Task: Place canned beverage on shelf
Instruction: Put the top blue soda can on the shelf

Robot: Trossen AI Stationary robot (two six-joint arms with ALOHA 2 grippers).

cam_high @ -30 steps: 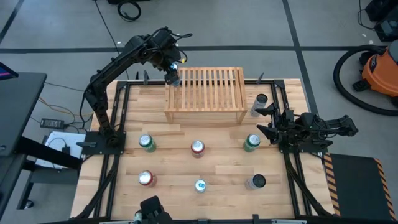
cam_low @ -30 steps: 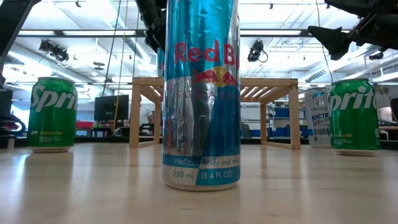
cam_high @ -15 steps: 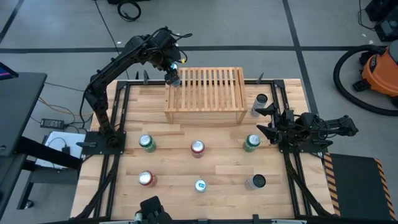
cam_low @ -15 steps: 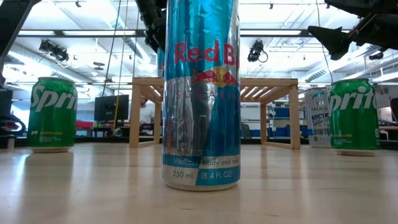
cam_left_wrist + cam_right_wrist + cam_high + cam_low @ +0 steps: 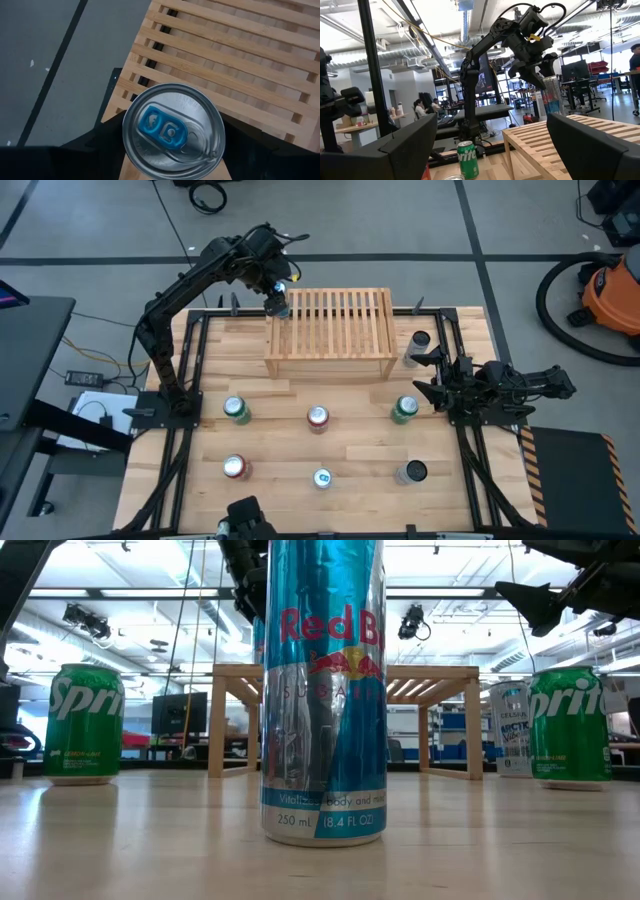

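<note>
Shelf: far centre of table. Left fingers grip one can over its far-left corner. Seven cans stand around table. Right gripper, fingers spread, middle right.

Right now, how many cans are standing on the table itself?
7: green, red and green in the middle row; red, blue-tabbed and dark-topped nearest; one right of the shelf.

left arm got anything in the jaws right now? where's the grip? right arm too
Left gripper holds a slim can by its sides, just below the rim, upright over the shelf's left end. Right gripper holds nothing, jaws open.
</note>
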